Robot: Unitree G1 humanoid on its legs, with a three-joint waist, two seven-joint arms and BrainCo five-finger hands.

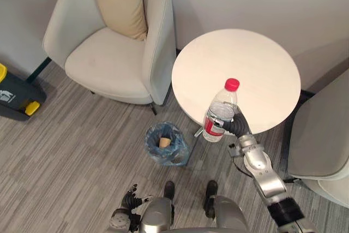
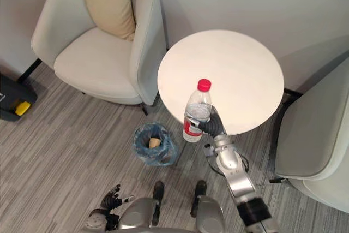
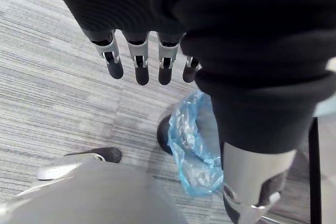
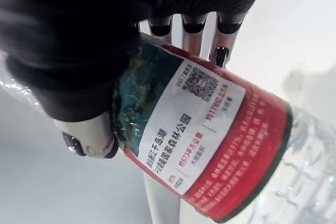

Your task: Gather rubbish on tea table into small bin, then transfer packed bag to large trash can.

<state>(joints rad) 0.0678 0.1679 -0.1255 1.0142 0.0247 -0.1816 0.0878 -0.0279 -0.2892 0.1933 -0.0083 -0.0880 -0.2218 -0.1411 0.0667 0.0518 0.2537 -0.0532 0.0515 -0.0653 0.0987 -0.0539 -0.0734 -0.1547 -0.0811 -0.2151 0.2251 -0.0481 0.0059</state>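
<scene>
Your right hand [image 1: 236, 125] is clamped round the labelled lower body of the clear plastic water bottle with the red cap [image 1: 222, 107], fingers behind the label and thumb across the front. That is probably the firmest place to hold it for carrying it upright. The bottle stands in that hand at the near edge of the round white tea table [image 1: 262, 58], lifted clear of it, with the small blue-bagged bin [image 1: 151, 144] on the floor nearby to its left. Your left hand [image 3: 137, 61] hangs low, fingers relaxed and empty.
</scene>
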